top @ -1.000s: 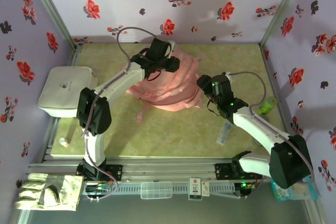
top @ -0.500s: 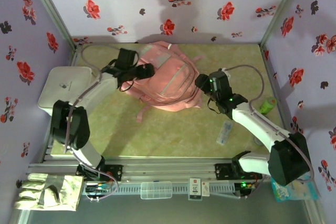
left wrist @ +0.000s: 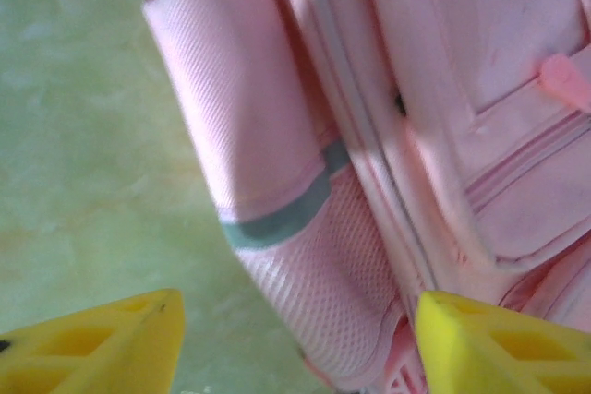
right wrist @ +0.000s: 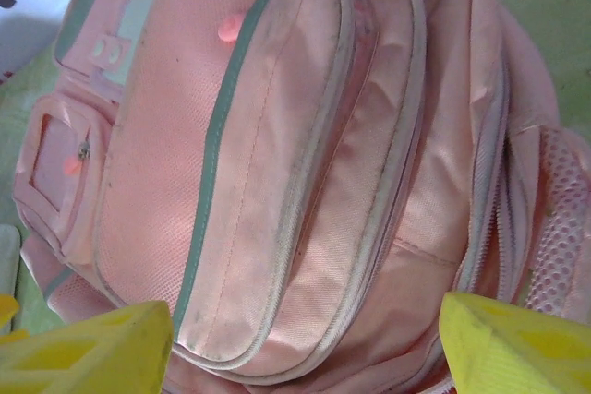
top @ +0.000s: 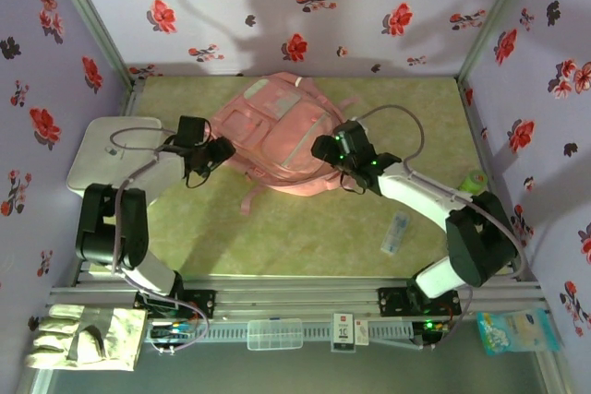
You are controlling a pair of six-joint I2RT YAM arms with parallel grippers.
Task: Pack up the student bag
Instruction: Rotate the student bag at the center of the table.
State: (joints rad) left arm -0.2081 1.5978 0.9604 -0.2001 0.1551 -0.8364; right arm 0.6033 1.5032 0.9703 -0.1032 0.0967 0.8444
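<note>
The student bag (top: 277,131), a soft pink backpack with paler front pockets and grey-green trim, lies flat on the table at the back centre. My left gripper (top: 222,149) is at the bag's left side and stands open. In the left wrist view its yellow fingertips (left wrist: 97,348) straddle the bag's mesh side pocket (left wrist: 319,297) without closing on it. My right gripper (top: 320,147) hovers open at the bag's right edge. In the right wrist view the bag's front pocket (right wrist: 249,163) and its zip lie under the gripper (right wrist: 305,357), with nothing between the fingers.
A white rounded box (top: 113,161) sits at the table's left edge. A tube (top: 395,232) and a green bottle (top: 471,185) lie on the right. Flowered walls close the back and both sides. A glove (top: 81,337) and a clear case (top: 274,332) rest by the front rail.
My left arm has drawn back from above the bag's top to its left side, and its gripper has opened. My right gripper has moved left to the bag's right edge.
</note>
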